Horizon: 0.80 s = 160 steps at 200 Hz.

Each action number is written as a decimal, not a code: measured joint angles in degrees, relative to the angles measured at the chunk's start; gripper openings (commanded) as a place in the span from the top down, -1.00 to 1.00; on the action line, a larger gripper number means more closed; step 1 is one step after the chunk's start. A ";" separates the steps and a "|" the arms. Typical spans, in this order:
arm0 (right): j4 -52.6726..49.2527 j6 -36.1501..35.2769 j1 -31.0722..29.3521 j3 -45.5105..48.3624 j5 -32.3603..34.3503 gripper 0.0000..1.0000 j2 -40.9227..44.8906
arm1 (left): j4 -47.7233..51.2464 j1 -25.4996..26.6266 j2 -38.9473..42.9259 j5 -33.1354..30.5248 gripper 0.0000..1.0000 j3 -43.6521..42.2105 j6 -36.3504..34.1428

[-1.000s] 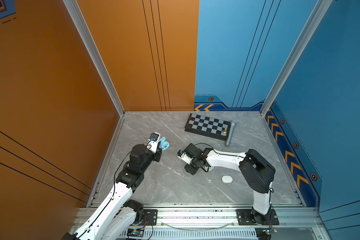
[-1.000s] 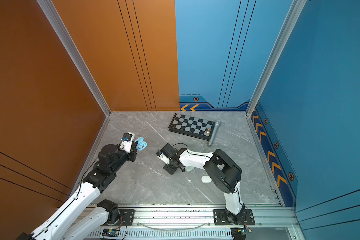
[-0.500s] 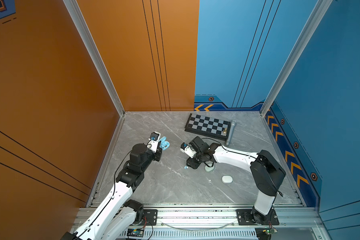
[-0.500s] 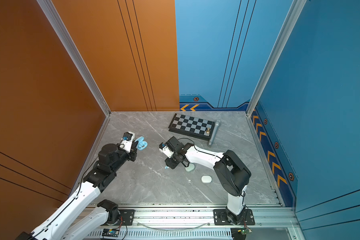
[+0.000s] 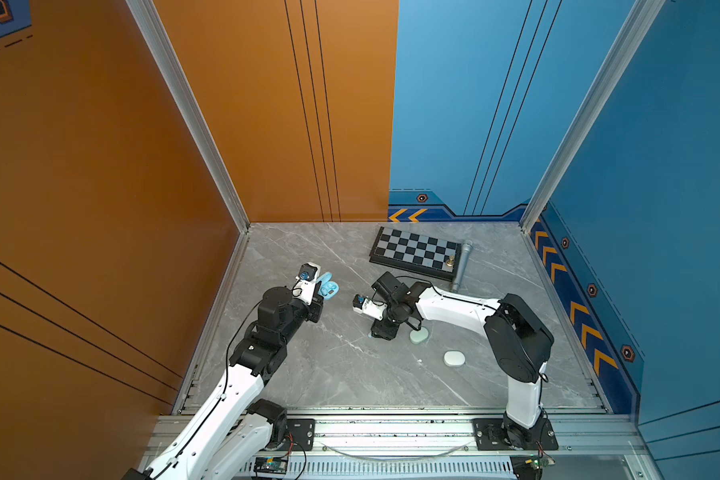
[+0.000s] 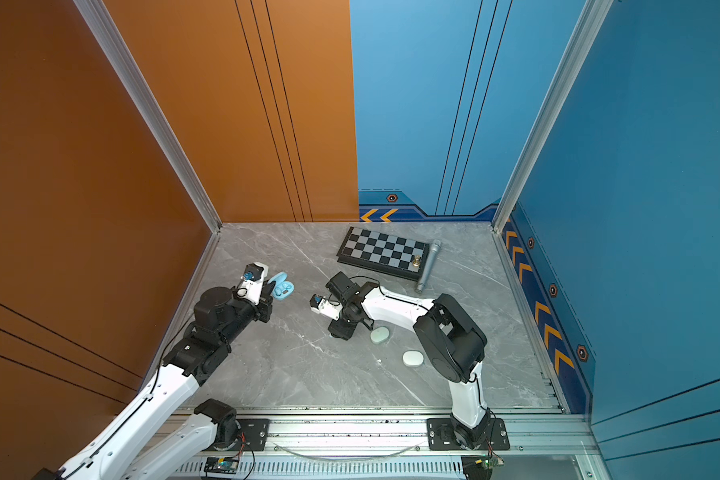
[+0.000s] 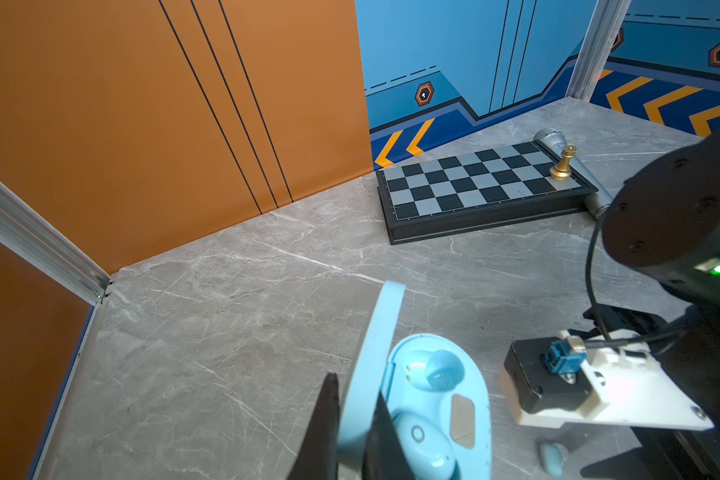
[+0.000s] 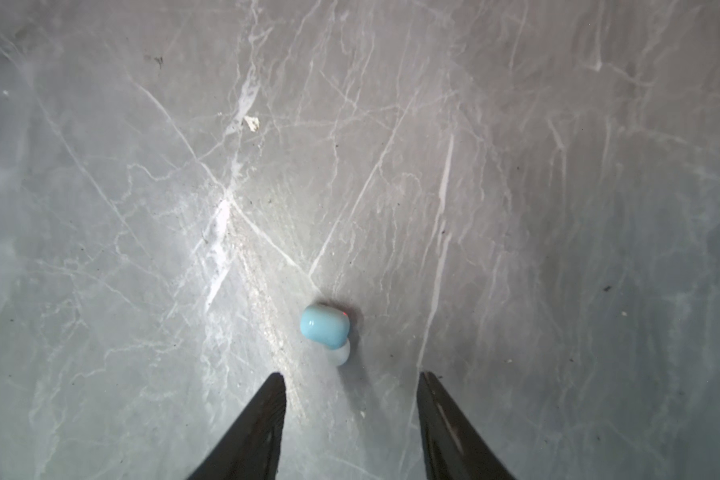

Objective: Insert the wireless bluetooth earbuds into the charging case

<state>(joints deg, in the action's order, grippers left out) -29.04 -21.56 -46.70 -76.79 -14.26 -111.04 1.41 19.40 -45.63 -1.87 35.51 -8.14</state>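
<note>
Looking down on the grey table, we take the chessboard as our mark. A gold chess piece stands upright on one corner square. A grey microphone lies along the board's short edge by that same corner.

Blue case: open, well apart from the board's opposite end, on the orange-wall side. The left gripper is pinched on the raised lid, one finger against each face. In the left wrist view we note a seated earbud, light blue, in the socket nearer the fingers. The farther socket shows two small metal contacts.

Loose earbud: light blue with a pale tip, lying on bare table on the arm-base side of the chessboard, farther from the board than the blue case is. The right gripper hangs over it pointing down, fingers spread with nothing between them. The bud sits just ahead of the fingertips and touches neither. In a top view it is only a small blue dot at the gripper's edge.

A pale green case, closed, lies near that gripper. A white case, also closed, sits near the green one, farther from the board.
</note>
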 measured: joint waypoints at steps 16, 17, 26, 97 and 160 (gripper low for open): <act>-0.33 -2.67 0.00 -0.83 0.13 -0.07 -1.20 | 0.59 0.00 -0.02 0.17 1.00 0.46 0.00; -0.35 -2.75 0.00 -0.87 0.13 -0.07 -1.27 | 0.61 0.00 -0.02 0.20 1.00 0.50 0.00; -0.46 -4.07 -0.02 -1.44 0.17 -0.06 -2.08 | 0.85 0.00 -0.02 0.39 1.00 0.72 0.00; -0.63 -6.73 -0.92 -6.19 0.98 0.18 -7.39 | 1.46 0.00 -0.26 0.59 1.00 1.70 0.00; -0.52 -4.31 -1.05 -7.80 1.01 0.44 -8.68 | 1.51 0.00 -0.48 0.59 1.00 1.70 0.00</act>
<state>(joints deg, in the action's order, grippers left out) -29.56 -25.87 -47.75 -84.60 -13.26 -119.72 2.92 19.40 -46.11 -1.28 37.21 -8.14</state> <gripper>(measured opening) 0.304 0.098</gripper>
